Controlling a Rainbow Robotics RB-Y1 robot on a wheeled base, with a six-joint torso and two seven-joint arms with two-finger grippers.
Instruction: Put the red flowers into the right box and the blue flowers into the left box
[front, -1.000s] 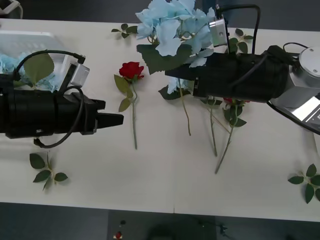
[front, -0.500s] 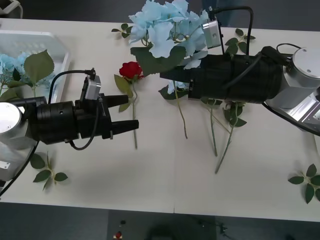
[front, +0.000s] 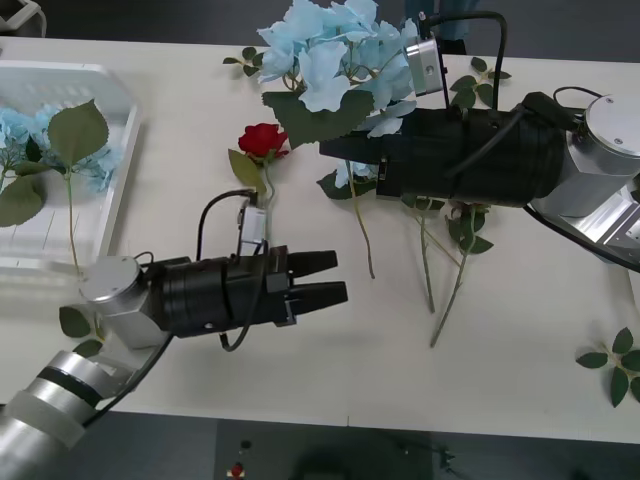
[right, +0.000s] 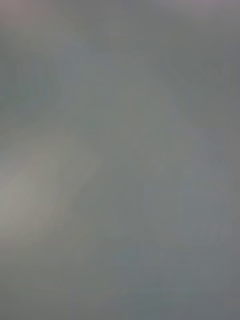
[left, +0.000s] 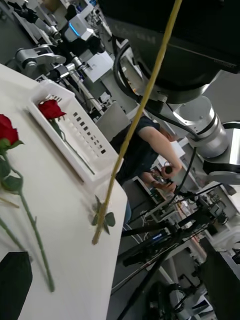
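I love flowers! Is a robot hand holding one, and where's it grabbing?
The right gripper holds a blue flower, seemingly by its stem just under the bloom; the exact grip is hidden. The left gripper is open, empty.

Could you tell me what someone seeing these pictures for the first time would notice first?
Most striking is the big fluffy pale-blue artificial flower cluster held aloft over the far middle of the white table by the right claw. Next, a red artificial rose lying on the table, with the open left claw low in front. At the far left, the translucent white plastic tray holds more blue flowers.
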